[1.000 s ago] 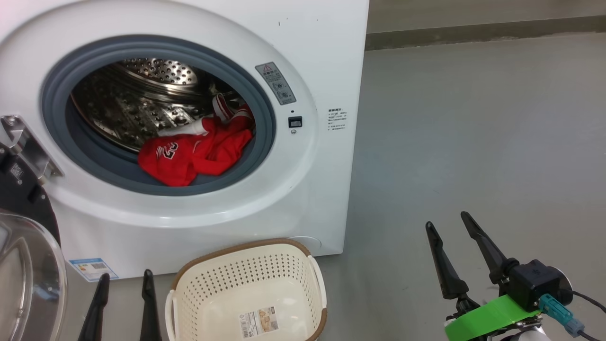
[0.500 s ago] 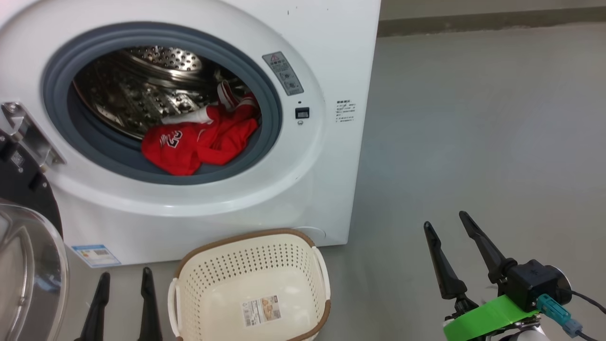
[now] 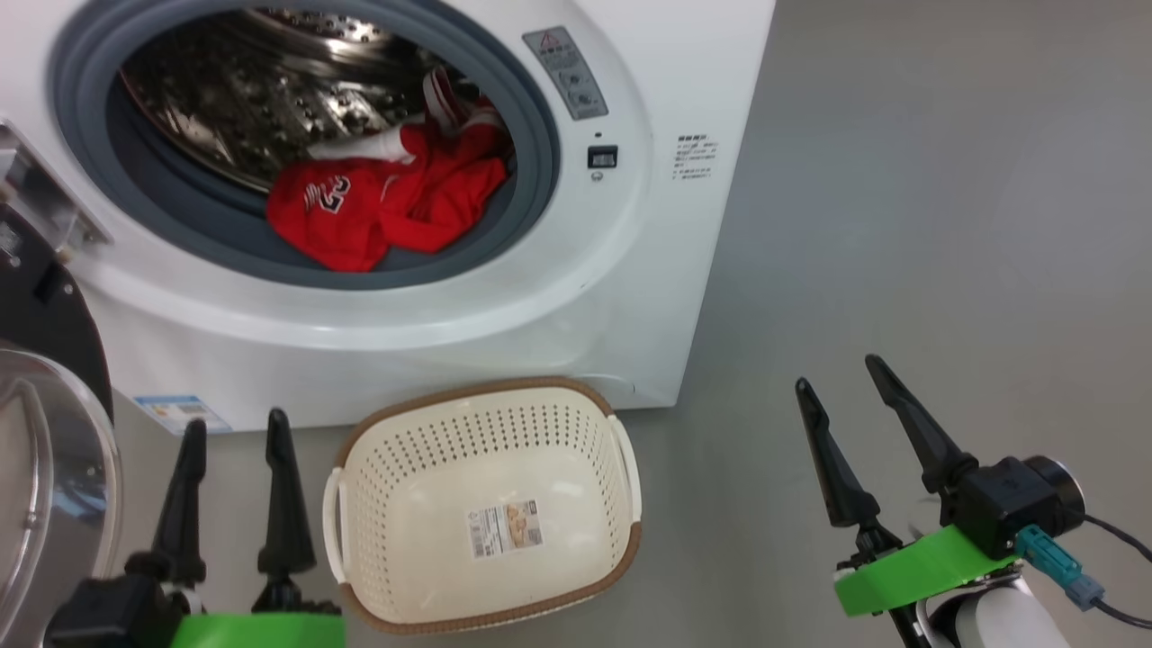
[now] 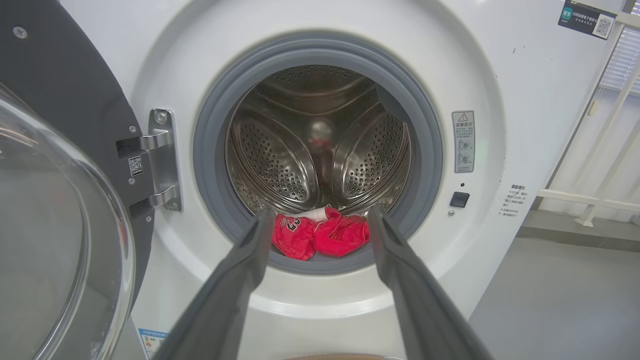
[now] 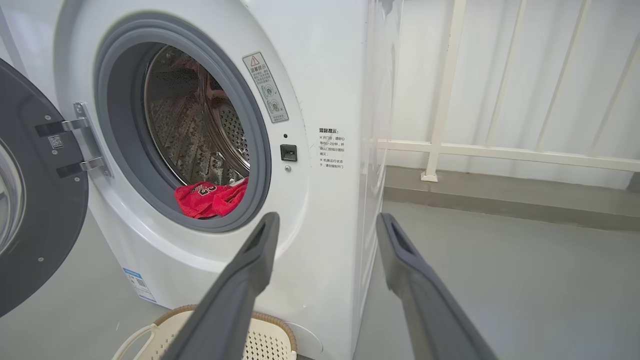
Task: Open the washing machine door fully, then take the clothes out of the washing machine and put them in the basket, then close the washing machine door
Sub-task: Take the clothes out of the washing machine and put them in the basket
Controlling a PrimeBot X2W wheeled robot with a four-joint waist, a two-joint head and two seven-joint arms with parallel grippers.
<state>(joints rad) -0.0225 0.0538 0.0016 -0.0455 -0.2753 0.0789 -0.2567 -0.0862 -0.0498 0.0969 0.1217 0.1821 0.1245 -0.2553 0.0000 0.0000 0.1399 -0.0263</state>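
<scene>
The white washing machine [image 3: 630, 270] stands in front of me with its drum exposed. Its door [image 3: 45, 468] hangs swung wide to the left on the metal hinge, glass bowl facing me. Red clothes [image 3: 378, 202] with white numbers lie at the drum's front lip, resting on the grey seal. The cream basket [image 3: 486, 504] sits empty on the floor below the opening. My left gripper [image 3: 236, 419] is open just left of the basket, aimed at the clothes [image 4: 320, 235]. My right gripper [image 3: 837, 373] is open over bare floor, right of the machine.
Grey floor [image 3: 945, 225] stretches to the right of the machine. In the right wrist view a white railing [image 5: 500, 150] and pale curtain stand behind and beside the machine. The open door [image 5: 40, 225] takes up the space at the left.
The head camera has tilted down and nearer, so the machine sits higher in the picture and more of both grippers shows. Clothes, basket and door have not moved; both grippers stay open.
</scene>
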